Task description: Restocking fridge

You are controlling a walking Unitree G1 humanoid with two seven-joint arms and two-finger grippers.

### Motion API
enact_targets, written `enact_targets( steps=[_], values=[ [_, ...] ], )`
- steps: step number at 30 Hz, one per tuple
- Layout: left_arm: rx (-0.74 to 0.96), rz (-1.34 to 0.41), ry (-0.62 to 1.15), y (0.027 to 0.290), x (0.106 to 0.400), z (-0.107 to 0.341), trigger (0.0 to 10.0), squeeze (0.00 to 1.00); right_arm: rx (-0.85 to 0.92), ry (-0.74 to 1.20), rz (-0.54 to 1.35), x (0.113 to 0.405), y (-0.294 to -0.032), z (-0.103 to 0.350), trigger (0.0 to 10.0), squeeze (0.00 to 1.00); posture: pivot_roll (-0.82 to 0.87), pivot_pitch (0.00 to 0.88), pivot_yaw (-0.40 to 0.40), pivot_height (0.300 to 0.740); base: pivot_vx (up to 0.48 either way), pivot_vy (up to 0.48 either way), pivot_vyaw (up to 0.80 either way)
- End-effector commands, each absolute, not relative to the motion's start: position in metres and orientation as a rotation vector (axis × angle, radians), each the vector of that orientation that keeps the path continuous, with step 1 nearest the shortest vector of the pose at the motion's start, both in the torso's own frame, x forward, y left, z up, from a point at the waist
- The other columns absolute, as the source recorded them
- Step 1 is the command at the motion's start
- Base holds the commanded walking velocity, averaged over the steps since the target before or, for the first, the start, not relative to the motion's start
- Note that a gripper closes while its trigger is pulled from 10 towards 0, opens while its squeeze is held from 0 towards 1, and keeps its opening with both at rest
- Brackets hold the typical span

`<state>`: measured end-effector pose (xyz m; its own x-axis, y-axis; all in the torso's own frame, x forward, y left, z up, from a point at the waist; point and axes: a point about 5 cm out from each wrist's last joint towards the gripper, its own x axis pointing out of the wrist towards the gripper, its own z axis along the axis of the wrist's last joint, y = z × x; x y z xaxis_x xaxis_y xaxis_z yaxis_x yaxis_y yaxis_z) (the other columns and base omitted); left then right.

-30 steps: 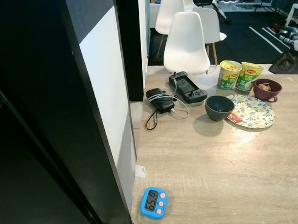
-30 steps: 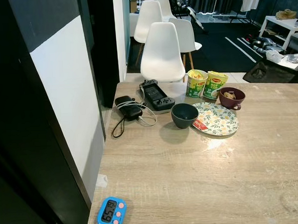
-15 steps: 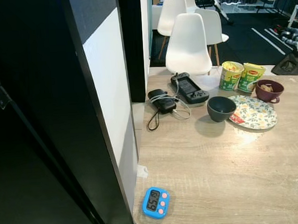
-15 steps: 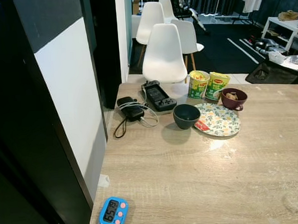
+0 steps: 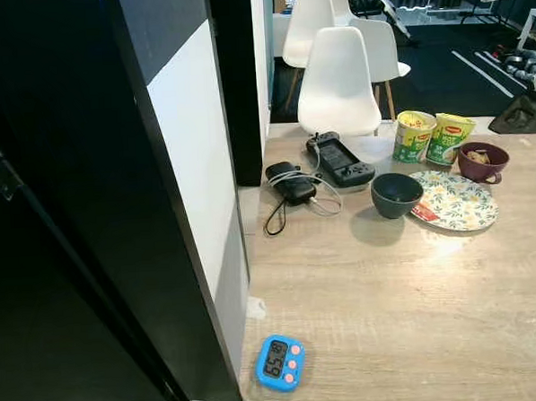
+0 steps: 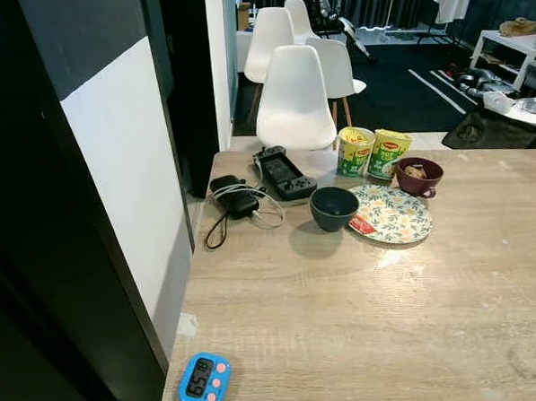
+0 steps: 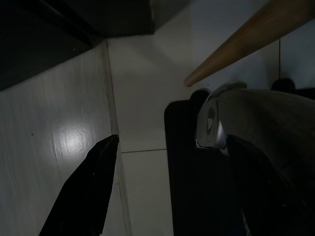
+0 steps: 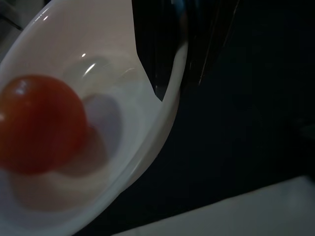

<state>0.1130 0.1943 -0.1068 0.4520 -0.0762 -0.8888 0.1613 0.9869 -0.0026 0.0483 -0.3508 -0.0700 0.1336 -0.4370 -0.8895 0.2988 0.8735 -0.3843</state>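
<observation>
The right gripper (image 8: 172, 73) was clamped on the rim of a white bowl (image 8: 98, 128); a red tomato (image 8: 39, 123) lay inside the bowl, away from the fingers. The left gripper (image 7: 167, 187) hung idle, fingers apart.

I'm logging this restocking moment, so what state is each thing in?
white bowl: rim gripped by the right gripper, holding a tomato
left gripper: open, over the floor
timer: display on, at the table edge
dark bowl: upright
noodle cups: opened
</observation>
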Motion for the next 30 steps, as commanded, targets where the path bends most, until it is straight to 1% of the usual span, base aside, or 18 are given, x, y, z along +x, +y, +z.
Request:
enact_targets(
  steps=[1,2,4,7,8,9,10,11,14,17,30],
  values=[
    [0.088,-0.172,1.116,0.190,0.109,-0.109,10.0,0.00,-0.159,1.313,-0.518,0.054,-0.349,-0.070,10.0,0.00,0.02,0.000,-0.049,0.740,0.000,0.000,0.00],
    [0.090,-0.174,1.117,0.190,0.109,-0.109,10.0,0.00,-0.178,1.327,-0.443,0.058,-0.333,-0.079,10.0,0.00,0.03,0.000,-0.052,0.740,0.000,0.000,0.00],
    [0.090,-0.175,1.117,0.189,0.109,-0.109,10.0,0.00,-0.182,1.330,-0.425,0.058,-0.329,-0.080,10.0,0.00,0.03,0.000,-0.052,0.740,0.000,0.000,0.00],
    [0.093,-0.177,1.120,0.189,0.108,-0.109,10.0,0.00,-0.177,1.348,-0.321,0.062,-0.298,-0.094,10.0,0.00,0.03,0.000,-0.054,0.740,0.000,0.000,0.00],
    [0.093,-0.177,1.120,0.189,0.108,-0.109,10.0,0.00,-0.177,1.348,-0.321,0.062,-0.298,-0.094,10.0,0.00,0.03,0.000,-0.054,0.740,0.000,0.000,0.00],
    [0.092,-0.177,1.120,0.189,0.108,-0.109,10.0,0.00,-0.205,1.365,-0.240,0.063,-0.282,-0.100,10.0,0.00,0.04,0.000,-0.056,0.740,0.000,0.000,0.00],
    [0.092,-0.178,1.120,0.189,0.108,-0.109,10.0,0.00,-0.217,1.371,-0.211,0.064,-0.278,-0.102,10.0,0.00,0.04,0.000,-0.056,0.740,0.000,0.000,0.00],
    [0.092,-0.178,1.120,0.189,0.108,-0.109,10.0,0.00,-0.217,1.371,-0.211,0.064,-0.278,-0.102,10.0,0.00,0.04,0.000,-0.056,0.740,0.000,0.000,0.00],
    [0.092,-0.176,1.120,0.189,0.108,-0.109,10.0,0.00,-0.266,1.392,-0.116,0.064,-0.266,-0.105,10.0,0.00,0.04,0.000,-0.060,0.740,0.000,0.000,0.00],
    [0.080,-0.168,1.113,0.188,0.111,-0.109,10.0,0.00,-0.301,1.395,-0.062,0.067,-0.261,-0.106,10.0,0.00,0.04,0.000,-0.060,0.740,0.000,0.000,0.00],
    [0.070,-0.155,1.105,0.186,0.122,-0.106,10.0,0.00,-0.325,1.374,-0.008,0.082,-0.249,-0.107,10.0,0.00,0.04,0.000,-0.038,0.740,0.000,0.000,0.00]
  ],
)
